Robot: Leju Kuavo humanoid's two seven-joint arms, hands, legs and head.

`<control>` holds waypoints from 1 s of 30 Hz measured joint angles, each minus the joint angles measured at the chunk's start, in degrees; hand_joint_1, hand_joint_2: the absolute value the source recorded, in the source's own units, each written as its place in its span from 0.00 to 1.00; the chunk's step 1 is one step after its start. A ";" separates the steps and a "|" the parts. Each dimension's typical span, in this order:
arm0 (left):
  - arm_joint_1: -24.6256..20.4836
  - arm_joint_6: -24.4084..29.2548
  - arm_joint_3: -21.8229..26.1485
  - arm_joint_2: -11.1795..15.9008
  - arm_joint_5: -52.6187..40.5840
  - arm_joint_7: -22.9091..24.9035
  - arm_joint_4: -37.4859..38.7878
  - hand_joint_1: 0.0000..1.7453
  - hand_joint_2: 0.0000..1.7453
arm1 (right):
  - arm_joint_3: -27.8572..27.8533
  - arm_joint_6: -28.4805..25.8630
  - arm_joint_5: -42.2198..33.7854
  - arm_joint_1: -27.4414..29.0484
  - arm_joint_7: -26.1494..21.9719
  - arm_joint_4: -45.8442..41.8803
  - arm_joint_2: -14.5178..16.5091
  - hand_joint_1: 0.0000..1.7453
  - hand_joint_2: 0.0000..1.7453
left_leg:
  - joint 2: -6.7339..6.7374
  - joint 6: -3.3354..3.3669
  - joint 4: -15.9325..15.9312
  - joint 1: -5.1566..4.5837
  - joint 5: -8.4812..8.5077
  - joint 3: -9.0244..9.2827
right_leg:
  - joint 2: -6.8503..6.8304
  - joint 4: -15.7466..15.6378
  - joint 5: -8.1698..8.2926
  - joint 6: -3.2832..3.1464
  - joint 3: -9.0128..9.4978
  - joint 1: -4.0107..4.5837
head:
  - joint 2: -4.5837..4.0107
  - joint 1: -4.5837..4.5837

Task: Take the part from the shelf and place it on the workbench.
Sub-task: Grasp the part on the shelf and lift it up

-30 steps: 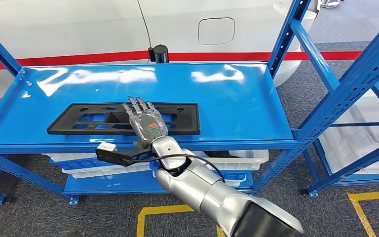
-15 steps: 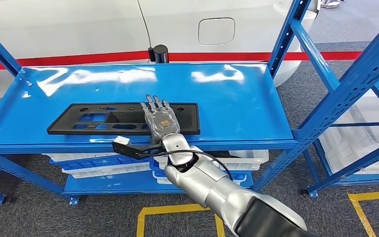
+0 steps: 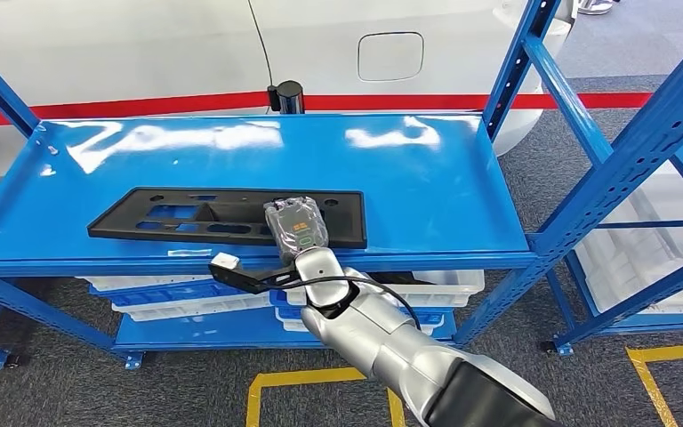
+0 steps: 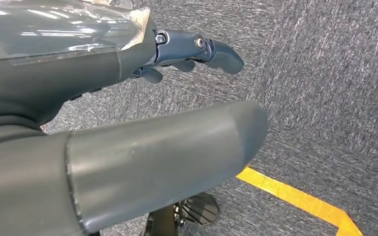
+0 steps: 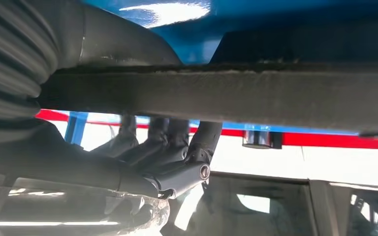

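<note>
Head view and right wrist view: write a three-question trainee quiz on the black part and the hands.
1. True or false: the black part lies on the blue shelf.
2. Which hand grips the part? A) left hand B) right hand
3. Fill in: the left hand hangs above grey ____.

Key:
1. true
2. B: the right hand has its fingers curled over the part's edge.
3. carpet

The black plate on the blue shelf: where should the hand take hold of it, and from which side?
Probably the long front edge of the black plate, from the robot's side. It is thin and lies flat near the blue shelf lip, so fingers can close over that edge. The right hand is curled there, right of centre.
</note>
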 joint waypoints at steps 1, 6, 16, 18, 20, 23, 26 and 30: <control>0.00 0.00 0.01 0.00 0.00 -0.10 0.00 0.00 0.00 | -0.08 -0.24 0.36 0.03 0.08 0.00 -0.11 1.00 1.00 | 0.00 0.00 0.00 0.00 0.00 0.00 | 0.00 0.00 0.00 0.00 0.00 0.00 | 0.00 0.00; 0.00 0.49 0.01 0.01 -0.55 -1.01 0.00 0.00 0.00 | -1.41 -2.38 2.22 0.39 0.31 -0.10 -0.79 1.00 1.00 | 0.00 0.00 0.01 -0.01 0.00 -0.01 | 0.00 0.00 0.00 0.00 0.00 0.00 | 0.00 0.00; 0.00 0.89 -0.81 0.00 -3.19 -5.93 0.00 0.00 0.75 | -14.17 -11.87 -5.66 3.97 -14.93 -9.82 -1.44 1.00 1.00 | -0.03 0.00 0.01 0.00 0.00 -0.04 | -0.03 0.00 0.00 0.00 -0.02 0.00 | 0.00 0.00; 0.01 0.55 -1.03 0.00 -3.19 -7.42 0.00 0.00 0.25 | -17.87 -11.76 -6.97 6.17 -19.17 -15.82 -1.61 1.00 1.00 | -0.07 0.00 0.01 0.00 0.00 -0.05 | -0.08 0.00 0.00 0.00 -0.03 0.00 | 0.00 0.00; 0.03 0.06 -1.21 0.03 -3.26 -9.97 0.00 0.00 0.00 | -20.95 -11.45 -7.54 9.16 -22.37 -23.24 -2.05 1.00 1.00 | -0.10 0.00 0.01 -0.01 0.00 -0.07 | -0.11 0.00 -0.01 0.01 -0.04 0.00 | 0.00 0.00; 0.05 -0.71 -1.89 0.14 -3.95 -12.84 0.00 0.00 0.50 | -24.17 -11.07 -8.08 14.83 -25.79 -37.25 -3.67 1.00 1.00 | -0.19 0.01 0.01 -0.03 -0.02 -0.10 | -0.16 -0.01 -0.01 0.02 -0.06 -0.02 | 0.00 0.00; 0.07 -0.19 -2.47 0.27 -4.59 -12.88 -0.01 0.00 1.00 | -25.92 -11.43 -8.95 20.27 -27.56 -50.66 -5.98 1.00 1.00 | -0.23 0.04 0.01 -0.06 -0.06 -0.11 | -0.15 -0.05 -0.02 0.02 -0.07 -0.04 | 0.00 -0.01; 0.07 0.43 -3.21 0.50 -5.45 -12.07 -0.02 0.00 0.00 | -27.73 -13.74 -12.34 26.81 -30.21 -64.91 -9.17 1.00 1.00 | -0.24 0.06 0.01 -0.07 -0.10 -0.11 | -0.15 -0.10 -0.02 0.02 -0.07 -0.06 | 0.00 0.00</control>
